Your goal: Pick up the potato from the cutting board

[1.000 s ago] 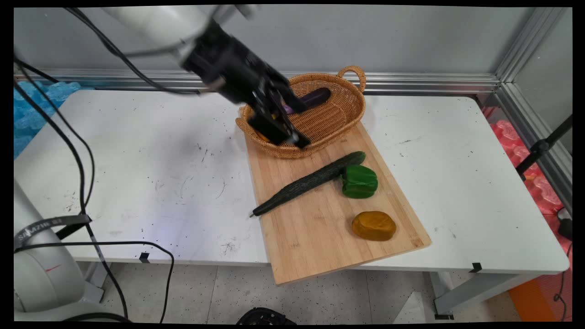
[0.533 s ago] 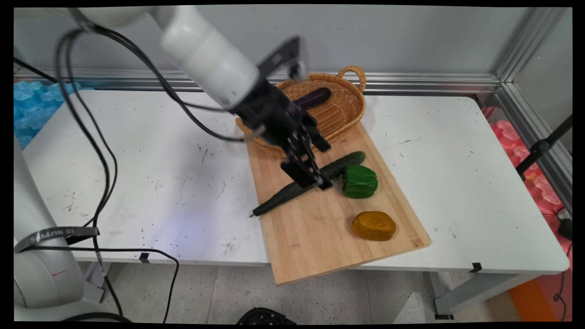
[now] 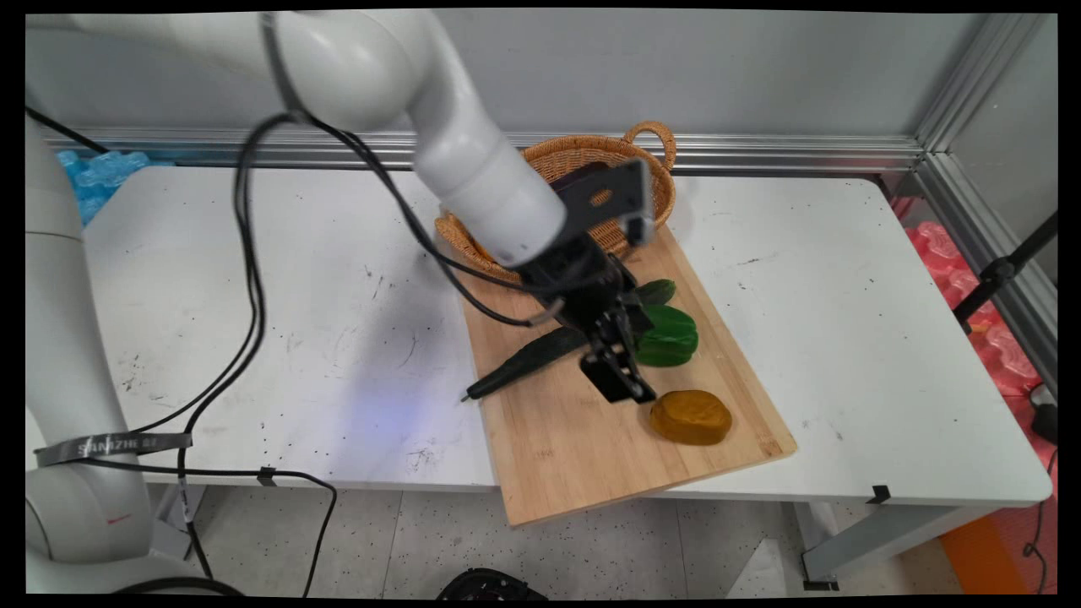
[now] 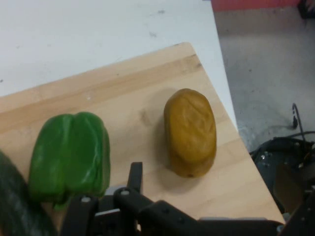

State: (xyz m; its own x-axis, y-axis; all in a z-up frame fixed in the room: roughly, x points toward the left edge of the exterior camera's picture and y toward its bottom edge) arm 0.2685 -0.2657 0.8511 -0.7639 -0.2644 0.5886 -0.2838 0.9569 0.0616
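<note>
My gripper hangs low over the wooden cutting board, open and holding nothing. It is just left of a brown-yellow potato and in front of a green bell pepper. A long dark cucumber lies slantwise behind it, its middle hidden by the hand. In the hand view the potato lies just right of centre, the pepper is at the left, and the cucumber's end shows at the bottom left. One finger rises between pepper and potato.
A wicker basket with a handle stands at the board's far end, largely covered by the arm. The board overhangs the table's near edge. Black cables hang from the arm over the table's left half.
The gripper has travelled from over the basket down and toward the near right, across the cucumber, and now sits low beside the potato. The vegetables have not moved.
</note>
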